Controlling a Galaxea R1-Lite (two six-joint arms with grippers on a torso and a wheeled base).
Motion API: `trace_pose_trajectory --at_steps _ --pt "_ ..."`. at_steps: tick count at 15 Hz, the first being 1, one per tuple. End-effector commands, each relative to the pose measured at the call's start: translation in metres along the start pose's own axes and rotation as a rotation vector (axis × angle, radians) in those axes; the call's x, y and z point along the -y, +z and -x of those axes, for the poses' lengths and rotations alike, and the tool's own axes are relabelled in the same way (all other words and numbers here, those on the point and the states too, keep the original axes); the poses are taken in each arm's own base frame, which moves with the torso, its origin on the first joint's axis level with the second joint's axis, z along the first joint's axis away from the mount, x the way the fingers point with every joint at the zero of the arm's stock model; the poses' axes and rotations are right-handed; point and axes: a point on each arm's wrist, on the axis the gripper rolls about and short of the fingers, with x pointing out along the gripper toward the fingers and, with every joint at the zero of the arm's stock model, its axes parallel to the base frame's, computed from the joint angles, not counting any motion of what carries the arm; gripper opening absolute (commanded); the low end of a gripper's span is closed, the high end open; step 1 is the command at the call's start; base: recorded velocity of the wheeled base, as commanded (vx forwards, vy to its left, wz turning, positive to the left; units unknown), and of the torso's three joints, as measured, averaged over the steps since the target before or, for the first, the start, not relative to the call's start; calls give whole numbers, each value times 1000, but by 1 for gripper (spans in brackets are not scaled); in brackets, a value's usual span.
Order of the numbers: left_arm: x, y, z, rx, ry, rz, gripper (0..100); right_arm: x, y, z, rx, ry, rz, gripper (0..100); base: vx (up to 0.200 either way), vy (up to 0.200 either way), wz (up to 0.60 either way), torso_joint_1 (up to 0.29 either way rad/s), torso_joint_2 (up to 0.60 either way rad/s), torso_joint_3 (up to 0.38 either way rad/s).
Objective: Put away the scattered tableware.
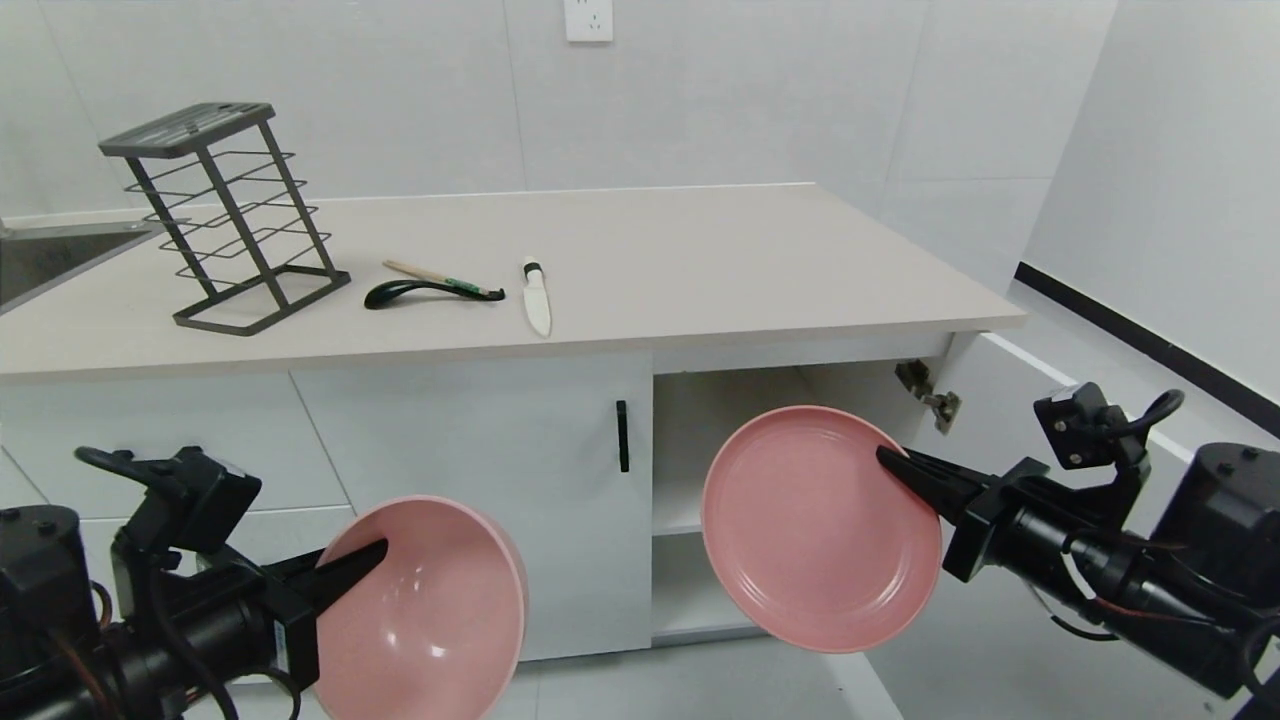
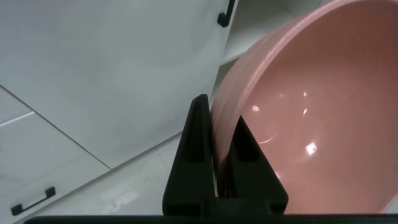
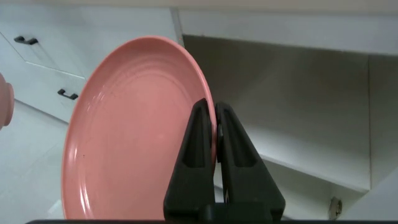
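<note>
Lower left of the head view, nearest the camera: left gripper [image 1: 362, 560] clamped narrow on the rim of a pink bowl [image 1: 440, 610]. One finger lies inside the bowl, the other is hidden behind its wall. The bowl is held on edge, its hollow facing the camera. The left wrist view confirms the grip: the left gripper [image 2: 219, 115] straddles the rim of the bowl [image 2: 311, 112], both fingers pressed to it.

Lower right, equally near: right gripper [image 1: 895, 462] pinched on the right rim of a pink plate [image 1: 810, 530]. The plate is also tilted on edge with its face to the camera, hanging in front of the open cabinet [image 1: 720, 420]. In the right wrist view the right gripper [image 3: 212, 109] has its fingers close together with the edge of the plate [image 3: 130, 137] between them. Bowl and plate are well apart.

Middle: the cabinet door [image 1: 1010, 390] is swung open at right, with a shelf inside. Just left of it is a closed door with a black handle [image 1: 622, 436].

Farther, on the counter [image 1: 750, 260]: a white knife [image 1: 537, 298], a black spoon [image 1: 425, 291] to its left, and a wooden stick [image 1: 420, 272] touching the spoon's handle. Upper left stands a dark wire rack [image 1: 225, 215], upright. A sink [image 1: 50, 255] sits at the left edge. A socket [image 1: 588, 18] is on the wall, top centre.
</note>
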Motion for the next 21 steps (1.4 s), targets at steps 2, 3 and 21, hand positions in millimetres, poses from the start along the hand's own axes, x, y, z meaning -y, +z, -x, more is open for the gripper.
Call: trace_pose_trajectory --at_steps 2,3,21 --pt "0 0 -1 -1 2 1 0 0 0 0 2 3 0 0 0 0 0 -256 461 208" --pt "-1 0 -1 -3 2 0 0 0 1 0 4 3 1 0 0 0 0 -256 432 198" --pt "-1 -1 -2 -9 0 7 0 0 0 0 1 1 0 0 0 0 0 -45 63 28"
